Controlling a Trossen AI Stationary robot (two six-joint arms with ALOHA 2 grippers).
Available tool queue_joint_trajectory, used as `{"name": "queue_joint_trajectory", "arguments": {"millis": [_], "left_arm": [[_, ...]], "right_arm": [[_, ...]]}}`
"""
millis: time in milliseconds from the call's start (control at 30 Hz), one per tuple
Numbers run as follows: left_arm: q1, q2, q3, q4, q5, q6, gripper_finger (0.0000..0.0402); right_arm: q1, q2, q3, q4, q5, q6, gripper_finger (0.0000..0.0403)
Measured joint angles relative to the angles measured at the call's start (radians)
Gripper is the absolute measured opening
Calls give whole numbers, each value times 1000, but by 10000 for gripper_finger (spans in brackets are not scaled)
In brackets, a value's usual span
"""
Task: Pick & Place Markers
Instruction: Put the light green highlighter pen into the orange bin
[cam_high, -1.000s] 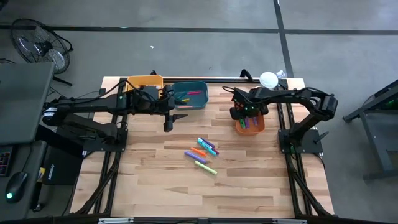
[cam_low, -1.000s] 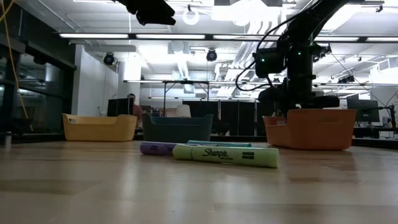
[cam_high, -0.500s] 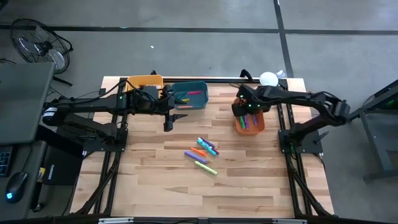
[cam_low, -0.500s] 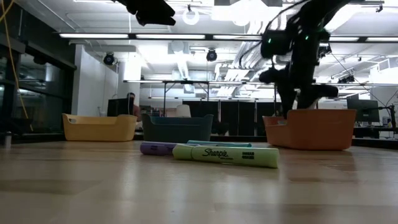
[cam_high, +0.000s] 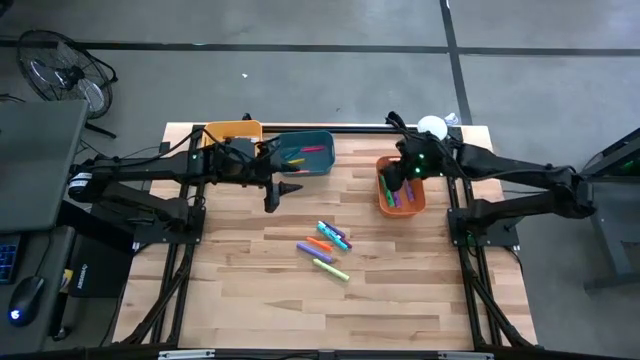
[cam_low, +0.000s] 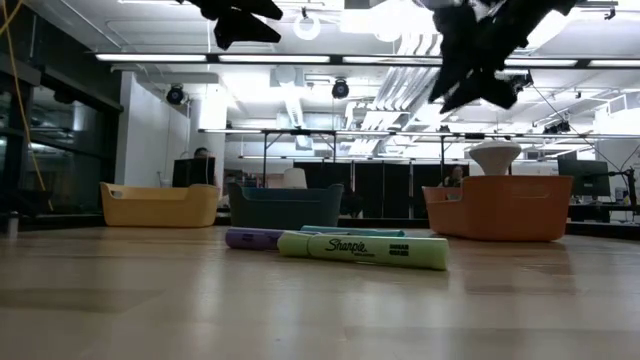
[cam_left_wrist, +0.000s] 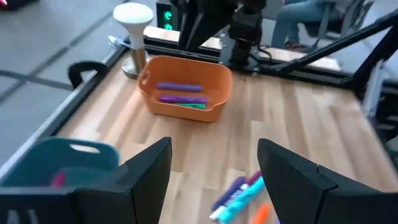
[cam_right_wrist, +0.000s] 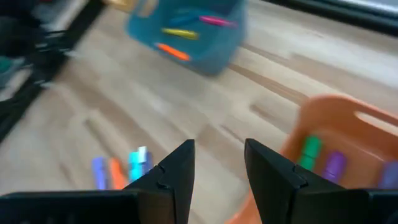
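Several markers (cam_high: 325, 245) lie loose mid-table, a yellow-green one (cam_low: 362, 248) nearest the low camera. More markers lie in the orange bin (cam_high: 400, 197), purple and green ones (cam_left_wrist: 180, 94), and in the teal bin (cam_high: 305, 153). My left gripper (cam_high: 283, 188) hovers open beside the teal bin, above the table; its wrist view looks across at the orange bin (cam_left_wrist: 185, 87). My right gripper (cam_high: 408, 170) hangs open and empty above the orange bin's far part (cam_right_wrist: 336, 137), well clear of it in the low view (cam_low: 480, 50).
A yellow bin (cam_high: 235, 132) stands at the far left beside the teal bin. A white mushroom-shaped object (cam_high: 432, 127) sits at the far edge behind the orange bin. Bare wood stretches along the near half of the table (cam_high: 330, 310).
My right gripper has risen from down inside the orange bin to well above it, drifting slightly toward the table's far edge. The markers on the table have stayed where they were.
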Motion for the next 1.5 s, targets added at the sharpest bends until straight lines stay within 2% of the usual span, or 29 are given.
{"name": "queue_joint_trajectory", "arguments": {"millis": [133,300,467,600,833,967,1100,1367,1500], "left_arm": [[0,-3,0,-2,13,-81,232],[-12,-65,3,-33,-9,-138,232],[-129,-156,-11,-88,-228,-178,232],[-254,-246,-116,-11,-389,-231,232],[-415,-327,-308,132,-531,-336,232],[-479,-343,-365,131,-595,-382,232],[-536,-369,-408,131,-645,-404,232],[-585,-499,-472,131,-646,-370,232],[-583,-587,-524,130,-618,-357,232]], "right_arm": [[90,-34,0,57,-3,-30,129],[220,-39,0,138,22,-55,129],[327,-36,0,192,79,-57,129],[387,-31,0,217,85,-56,129],[478,25,47,253,128,-57,129],[518,118,141,241,180,-77,129],[541,246,270,138,194,-74,129],[582,538,562,-210,156,-11,129],[602,666,678,-317,110,0,129]]}}
